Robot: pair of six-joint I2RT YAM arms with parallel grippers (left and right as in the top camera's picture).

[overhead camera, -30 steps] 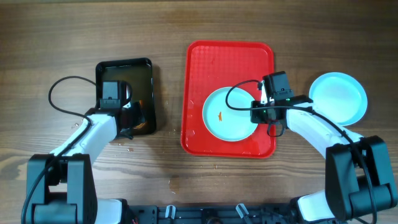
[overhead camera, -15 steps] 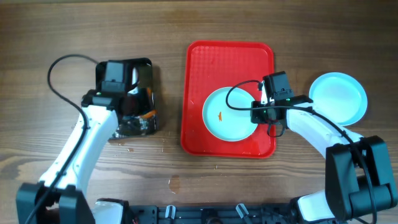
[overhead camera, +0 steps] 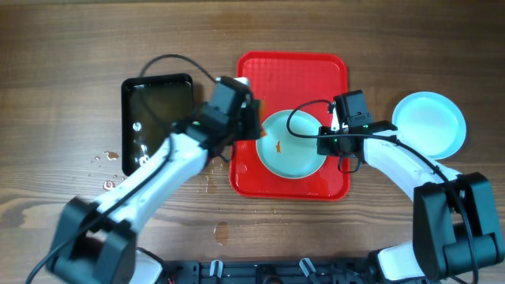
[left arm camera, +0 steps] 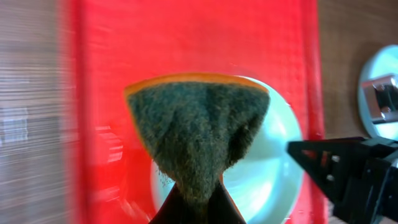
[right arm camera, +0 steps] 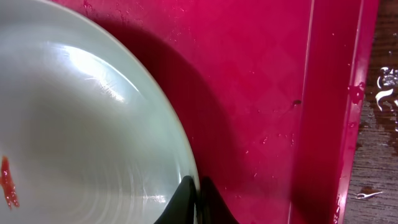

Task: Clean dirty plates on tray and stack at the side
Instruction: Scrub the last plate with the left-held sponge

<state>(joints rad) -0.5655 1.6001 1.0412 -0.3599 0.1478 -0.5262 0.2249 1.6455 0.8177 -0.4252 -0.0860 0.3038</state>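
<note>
We've got the left gripper clamping a sponge over the dirty plate on the tray, right gripper pinching that plate's rim.

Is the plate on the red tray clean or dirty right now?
Dirty: the plate on the tray shows an orange smear near its centre. The left gripper holds a sponge by it.

The left arm stretches diagonally from the near-left corner, nearly straight. The left hand points right, its fingers closed on a sponge. The right arm bends in from the near right with its forearm angled left. The right hand sits low, pinched tight on a plate rim.
</note>
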